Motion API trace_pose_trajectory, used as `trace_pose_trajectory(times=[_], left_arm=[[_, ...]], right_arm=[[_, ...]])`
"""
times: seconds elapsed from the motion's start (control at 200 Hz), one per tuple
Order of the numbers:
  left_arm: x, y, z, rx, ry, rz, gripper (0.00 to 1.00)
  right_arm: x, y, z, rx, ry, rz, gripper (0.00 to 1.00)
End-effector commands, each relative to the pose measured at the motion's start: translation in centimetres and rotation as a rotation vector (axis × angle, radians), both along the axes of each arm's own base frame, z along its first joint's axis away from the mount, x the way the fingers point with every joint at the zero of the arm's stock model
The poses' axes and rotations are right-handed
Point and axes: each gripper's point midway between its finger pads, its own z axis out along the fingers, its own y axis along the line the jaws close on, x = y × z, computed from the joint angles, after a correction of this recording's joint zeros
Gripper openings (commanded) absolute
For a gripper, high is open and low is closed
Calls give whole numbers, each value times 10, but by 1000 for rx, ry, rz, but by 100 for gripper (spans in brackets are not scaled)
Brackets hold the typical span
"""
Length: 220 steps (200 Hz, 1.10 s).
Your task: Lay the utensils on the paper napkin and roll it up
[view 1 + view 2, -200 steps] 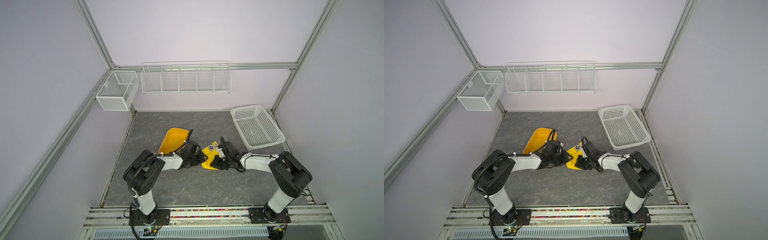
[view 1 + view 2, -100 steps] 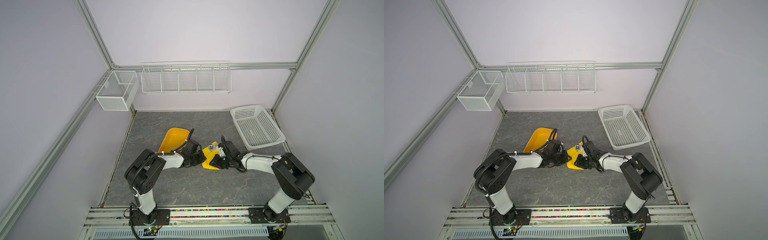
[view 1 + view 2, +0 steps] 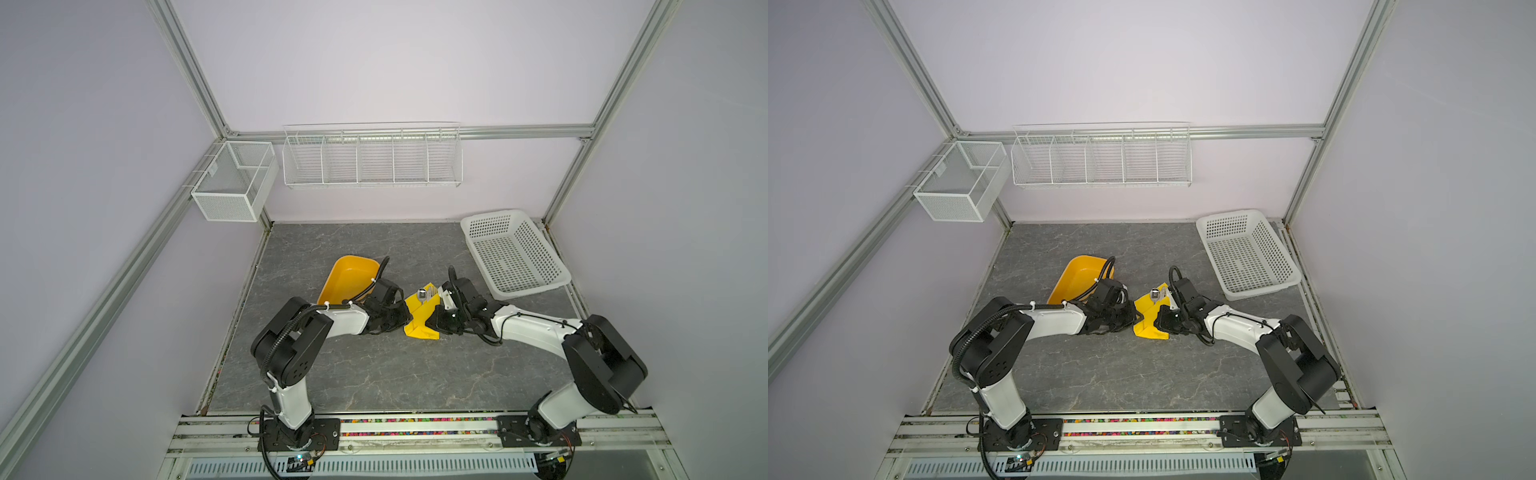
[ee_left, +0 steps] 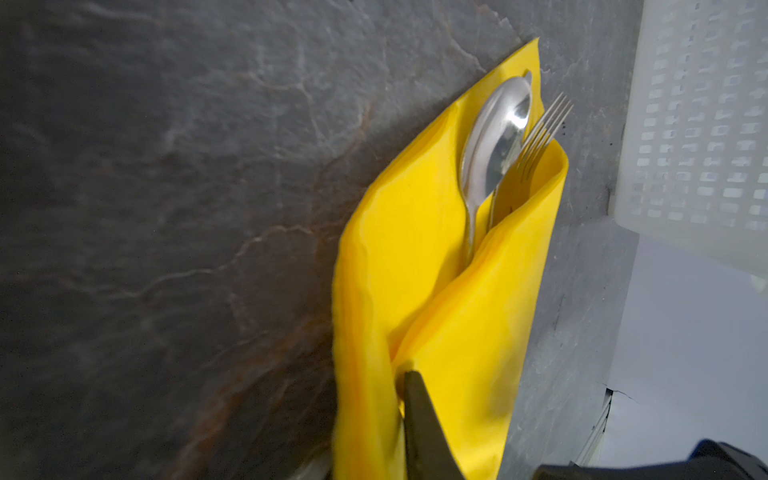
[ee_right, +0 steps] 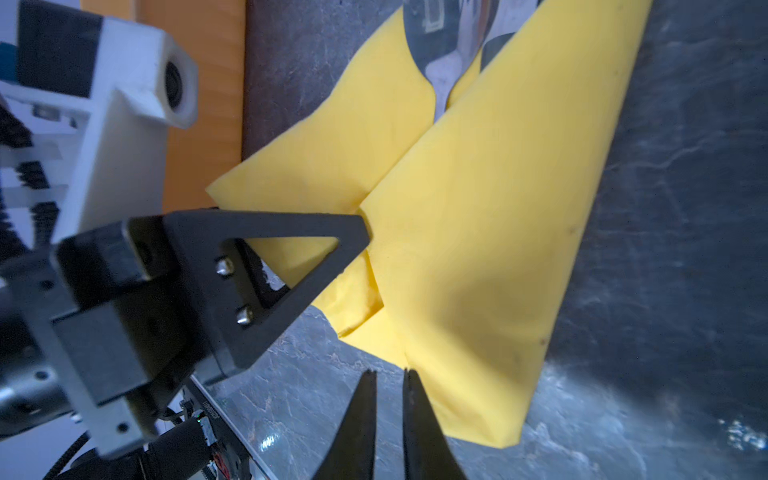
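The paper napkin lies mid-table, folded lengthwise over the utensils. A spoon bowl and fork tines stick out of its far end; the handles are hidden inside. In both top views the spoon shows as a silver glint. My left gripper is shut on the napkin's near flap; one finger presses at the fold. My right gripper sits at the napkin's near corner, jaws almost together, nothing between them.
An orange-yellow plastic tub stands just behind the left arm. A white perforated basket sits at the back right. A wire rack and a mesh box hang on the walls.
The left jaws have closed onto the napkin's flap. Both arms stay almost where they were beside the napkin.
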Motion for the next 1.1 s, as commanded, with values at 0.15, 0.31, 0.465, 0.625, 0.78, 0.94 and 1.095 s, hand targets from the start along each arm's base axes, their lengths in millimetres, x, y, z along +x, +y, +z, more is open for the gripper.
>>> trace_pose_trajectory(times=[0.15,0.31,0.465,0.625,0.78,0.94,1.095], left_arm=[[0,0,20,12,-23,-8,25],[4,9,34,63,-60,-2,27],[8,18,37,132,-70,5,11],[9,20,37,175,-53,-4,3],[6,7,52,119,-47,-40,0],[-1,-11,65,92,-36,-86,0],[-7,-27,67,72,-11,-117,0]], right_arm=[[1,4,-15,-42,26,25,16],[-1,4,-22,-52,39,31,16],[-1,3,-26,-57,48,28,15],[-3,1,-30,-62,59,24,15],[-3,1,-31,-64,61,18,15],[-5,0,-34,-67,67,13,15],[-4,1,-34,-55,67,6,15]])
